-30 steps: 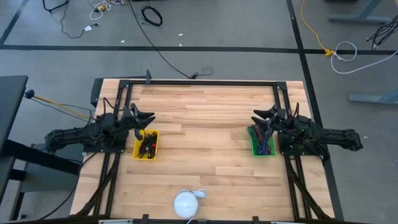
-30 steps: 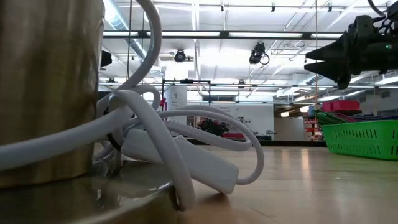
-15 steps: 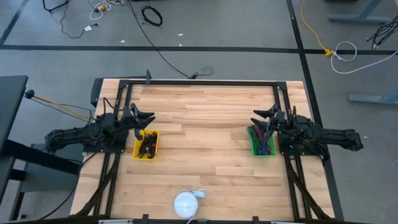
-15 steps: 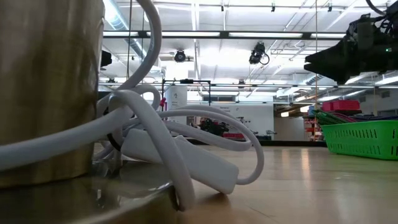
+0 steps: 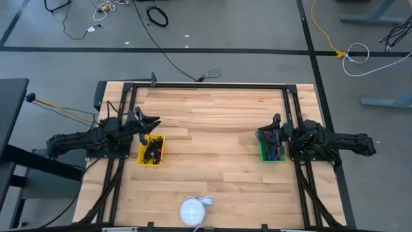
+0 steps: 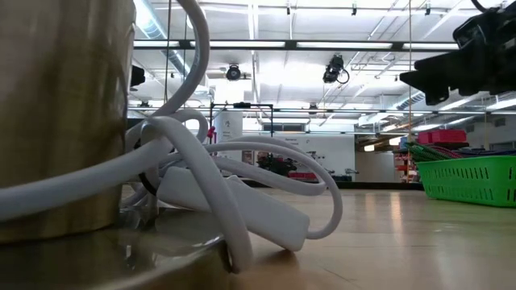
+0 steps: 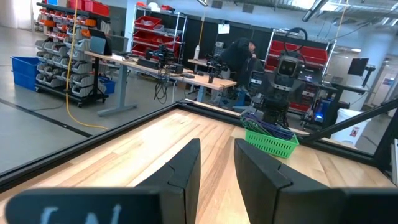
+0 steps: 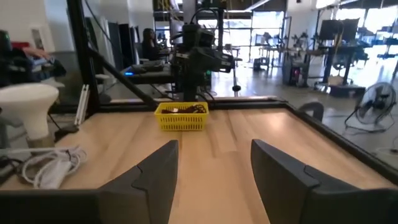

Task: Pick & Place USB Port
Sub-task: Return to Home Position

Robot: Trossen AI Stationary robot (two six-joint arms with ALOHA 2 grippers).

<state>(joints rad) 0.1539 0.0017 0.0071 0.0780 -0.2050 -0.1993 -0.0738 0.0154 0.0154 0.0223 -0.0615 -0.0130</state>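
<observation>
Left end effector [image 7: 216, 143]: at the 9 o'clock side of the tabletop [image 5: 212, 129], raised just above the yellow basket. Its fingers stand narrowly apart and hold nothing, a posture that suits an arm parked rather than working.
Yellow basket [image 5: 140, 151]: a small rectangular plastic basket with mesh walls. It sits under the left arm's reach, probably so drops need little travel.
Black charger cables [image 5: 152, 151]: thin, limp cords lying tangled inside the yellow basket.
Tabletop material: pale wooden planks, smooth with a slight sheen, framed by dark rails. No cable lies loose on it, so the sorting looks finished.
White domed device [image 5: 192, 211]: at 6 o'clock near the front edge, smooth and rounded. Its thick white cord [image 5: 206, 201] loops beside it, well apart from both baskets.
Green basket [image 5: 271, 160]: at 3 o'clock, the same mesh plastic, mirroring the yellow one.
Green, blue and red charger cables [image 5: 273, 149]: bundled inside the green basket, some ends rising above the rim.
Right end effector [image 8: 214, 146]: beside the green basket, fingers half open and empty, the arm folded close to its base, which fits a rest pose.
</observation>
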